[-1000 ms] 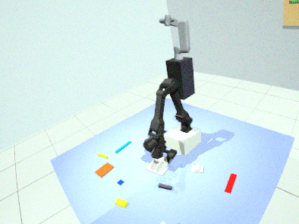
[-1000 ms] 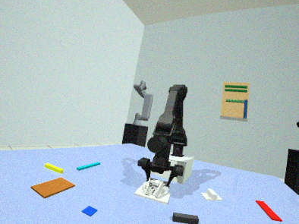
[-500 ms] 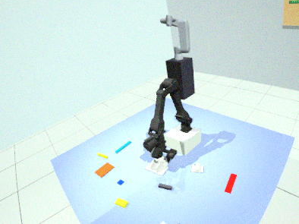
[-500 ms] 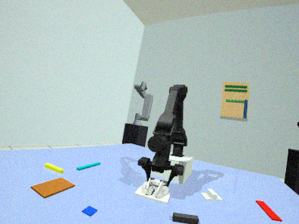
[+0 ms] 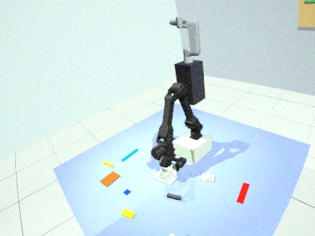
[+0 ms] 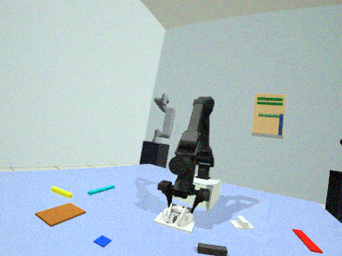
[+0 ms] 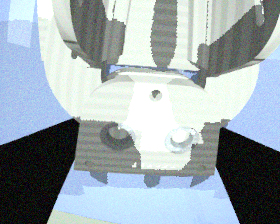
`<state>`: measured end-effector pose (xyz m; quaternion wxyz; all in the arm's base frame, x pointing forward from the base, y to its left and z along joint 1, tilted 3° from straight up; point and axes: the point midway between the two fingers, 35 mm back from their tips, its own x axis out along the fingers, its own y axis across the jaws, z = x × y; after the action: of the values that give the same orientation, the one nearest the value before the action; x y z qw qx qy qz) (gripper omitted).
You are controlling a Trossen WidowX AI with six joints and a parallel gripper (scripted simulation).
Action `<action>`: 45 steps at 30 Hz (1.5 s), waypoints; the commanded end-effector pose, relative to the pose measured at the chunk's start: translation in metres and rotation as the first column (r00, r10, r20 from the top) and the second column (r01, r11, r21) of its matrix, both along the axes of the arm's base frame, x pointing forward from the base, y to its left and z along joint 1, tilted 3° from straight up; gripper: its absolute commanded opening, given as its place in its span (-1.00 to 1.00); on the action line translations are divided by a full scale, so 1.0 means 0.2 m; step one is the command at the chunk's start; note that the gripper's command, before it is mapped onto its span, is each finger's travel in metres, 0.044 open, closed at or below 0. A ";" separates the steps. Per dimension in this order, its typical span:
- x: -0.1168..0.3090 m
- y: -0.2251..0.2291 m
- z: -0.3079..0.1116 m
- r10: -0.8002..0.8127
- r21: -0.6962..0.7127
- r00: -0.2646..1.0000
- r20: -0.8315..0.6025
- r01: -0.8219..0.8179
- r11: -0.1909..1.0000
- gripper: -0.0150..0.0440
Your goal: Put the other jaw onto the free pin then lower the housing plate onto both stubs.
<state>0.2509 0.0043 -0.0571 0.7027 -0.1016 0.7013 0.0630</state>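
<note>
Blue worktop (image 5: 276,155) (image 6: 126,181) under pale walls | my gripper (image 5: 171,167) (image 6: 181,208) (image 7: 146,127): spread wide, holding the housing plate (image 7: 155,117) between both fingers | plate: over the white base (image 5: 171,182) (image 6: 187,229) | small white piece (image 5: 208,178) (image 6: 242,223): right of base | dark bar (image 5: 174,197) (image 6: 212,249): near side | seating on the stubs: cannot tell

robot lab: spare arm (image 5: 193,38) (image 6: 168,122) on stand (image 5: 190,82) (image 6: 154,153)
</note>
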 end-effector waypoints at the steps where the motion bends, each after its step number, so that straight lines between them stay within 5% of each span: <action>1: 0.00 0.00 -0.01 0.002 -0.003 1.000 0.000 -0.002 1.000 0.70; 25: 0.00 0.00 -0.01 0.002 -0.003 1.000 0.000 -0.002 1.000 0.70; 29: 0.00 0.00 0.00 0.000 0.000 1.000 -0.001 0.000 1.000 1.00; 45: 0.00 0.00 0.04 0.000 0.000 1.000 -0.001 0.000 1.000 1.00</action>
<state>0.2504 0.0043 -0.0564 0.7017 -0.1016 0.7024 0.0631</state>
